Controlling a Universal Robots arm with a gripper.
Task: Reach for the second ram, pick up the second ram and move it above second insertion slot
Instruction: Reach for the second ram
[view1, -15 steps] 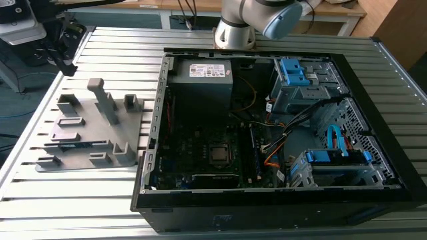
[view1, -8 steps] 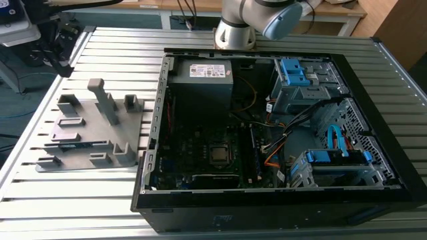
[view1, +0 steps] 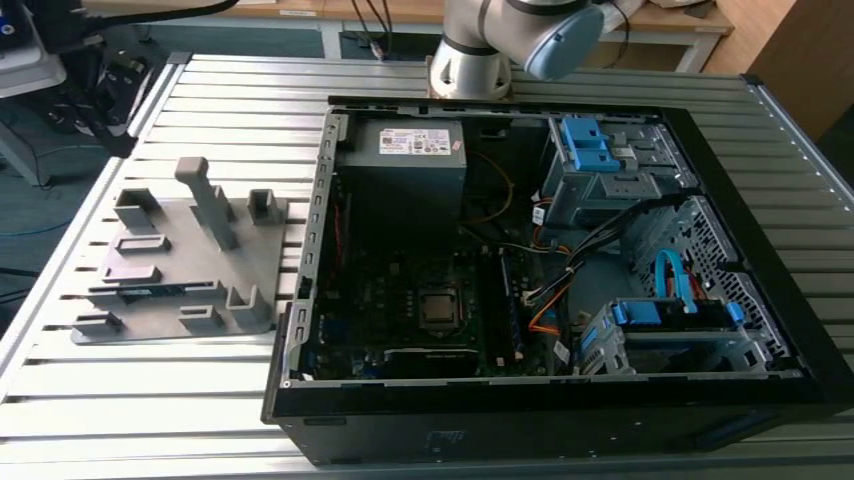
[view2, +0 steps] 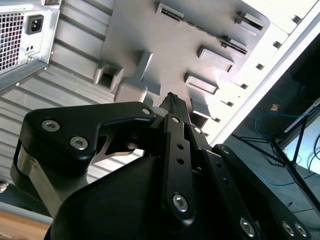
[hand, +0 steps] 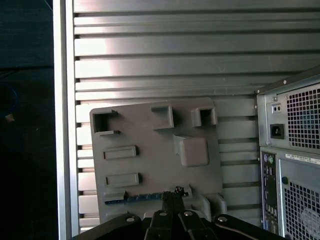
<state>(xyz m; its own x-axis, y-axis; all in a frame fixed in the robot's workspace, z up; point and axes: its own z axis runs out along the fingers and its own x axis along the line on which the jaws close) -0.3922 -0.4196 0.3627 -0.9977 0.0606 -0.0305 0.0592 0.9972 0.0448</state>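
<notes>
The second ram (view1: 158, 291) is a thin dark stick. It lies along the near part of the grey holder plate (view1: 247, 250), at the exterior view's left. In both wrist views my gripper (hand: 172, 194) hangs well above that plate (hand: 150, 160), and its black fingers are shut with nothing between them. In the first wrist view the fingertips line up over the ram's (hand: 137, 198) end. The second wrist view shows the ram (view2: 200, 27) far beyond the gripper (view2: 173, 100). Dark memory slots (view1: 507, 300) run beside the processor socket; I cannot tell which one is the second insertion slot.
An open computer case (view1: 561, 400) fills the middle of the slatted metal table (view1: 134, 400), with a power supply (view1: 414, 150), blue drive cages (view1: 594, 150) and loose cables inside. The arm's base (view1: 470, 60) stands behind the case. The case's rear panel (hand: 295, 150) is close beside the plate.
</notes>
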